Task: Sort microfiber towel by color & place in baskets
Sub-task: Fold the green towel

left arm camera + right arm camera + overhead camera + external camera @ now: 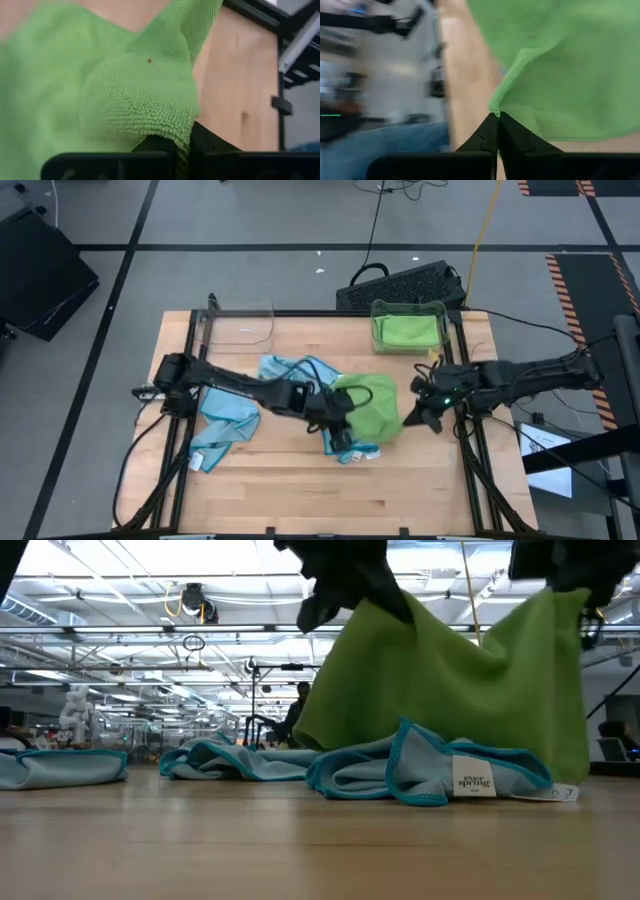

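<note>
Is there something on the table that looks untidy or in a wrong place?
Yes. Crumpled blue towels lie loose on the table, outside any basket. The far-left basket holds nothing, while the other basket already holds a green towel.

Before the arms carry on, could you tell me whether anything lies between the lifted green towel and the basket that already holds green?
Nothing visible does: the green towel, pinched by the left gripper and right gripper, has bare table between it and the green-filled basket.

Grippers holding green towel cut off in low view; blue towel partly hidden beneath.
</note>
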Robot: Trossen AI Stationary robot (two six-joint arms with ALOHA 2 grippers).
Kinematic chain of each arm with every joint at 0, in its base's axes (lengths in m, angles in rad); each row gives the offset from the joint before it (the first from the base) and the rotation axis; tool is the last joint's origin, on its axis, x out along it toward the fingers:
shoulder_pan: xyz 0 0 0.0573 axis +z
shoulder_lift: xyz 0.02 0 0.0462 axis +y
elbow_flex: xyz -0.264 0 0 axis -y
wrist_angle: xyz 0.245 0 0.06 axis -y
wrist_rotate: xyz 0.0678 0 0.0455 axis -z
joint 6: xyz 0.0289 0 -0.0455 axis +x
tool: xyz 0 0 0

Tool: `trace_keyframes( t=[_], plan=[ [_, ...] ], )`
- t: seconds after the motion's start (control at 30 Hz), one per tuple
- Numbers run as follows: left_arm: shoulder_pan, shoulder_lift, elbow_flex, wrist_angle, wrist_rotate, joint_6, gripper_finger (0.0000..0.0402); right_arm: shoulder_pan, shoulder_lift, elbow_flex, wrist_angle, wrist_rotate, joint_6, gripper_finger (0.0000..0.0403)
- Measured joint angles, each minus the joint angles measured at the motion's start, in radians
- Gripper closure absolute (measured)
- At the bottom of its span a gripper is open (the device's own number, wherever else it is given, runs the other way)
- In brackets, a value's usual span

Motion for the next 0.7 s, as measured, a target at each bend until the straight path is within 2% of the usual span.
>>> trace_keyframes(
  t=[0.07,0.2,0.43,0.7],
  plan=[
    [-0.029,0.015,0.000,0.005,0.006,-0.033,0.0390,0.018,0.000,-0.086,0.145,-0.065,0.103,0.0403],
    [-0.080,0.042,0.001,0.006,0.007,-0.058,0.0397,0.056,-0.002,-0.188,0.307,-0.097,0.216,0.0403],
    [-0.123,0.072,0.000,-0.030,-0.019,-0.132,0.0353,0.087,-0.005,-0.268,0.320,-0.087,0.270,0.0403],
    [-0.122,0.063,0.000,-0.025,-0.211,-0.126,0.0299,0.101,-0.002,-0.319,0.320,0.006,0.286,0.0403]
  ],
)
